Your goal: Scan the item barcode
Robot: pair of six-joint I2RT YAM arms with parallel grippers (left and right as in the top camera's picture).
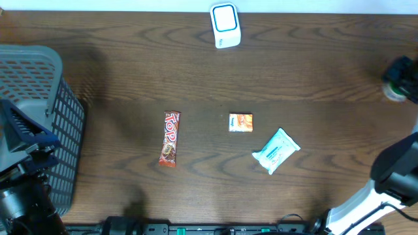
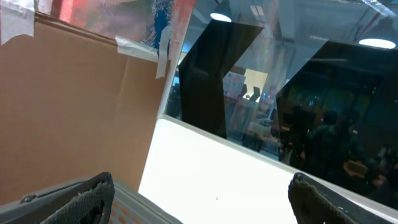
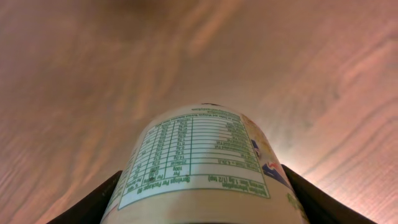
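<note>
Right gripper (image 3: pixel 202 202) grips labelled bottle (image 3: pixel 199 149) across its body. It looks rigid, smooth and round, so may spin; hold mid-body, nutrition table outward. Left gripper (image 2: pixel 202 199) wide open, empty.

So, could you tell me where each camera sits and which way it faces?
Overhead: above, facing down at the table; left arm and right arm at the edges.
Left wrist: tilted up at cardboard and windows; open left gripper below.
Right wrist: low over the table, right gripper holding a bottle.
Shared: overhead shows that bottle.
</note>
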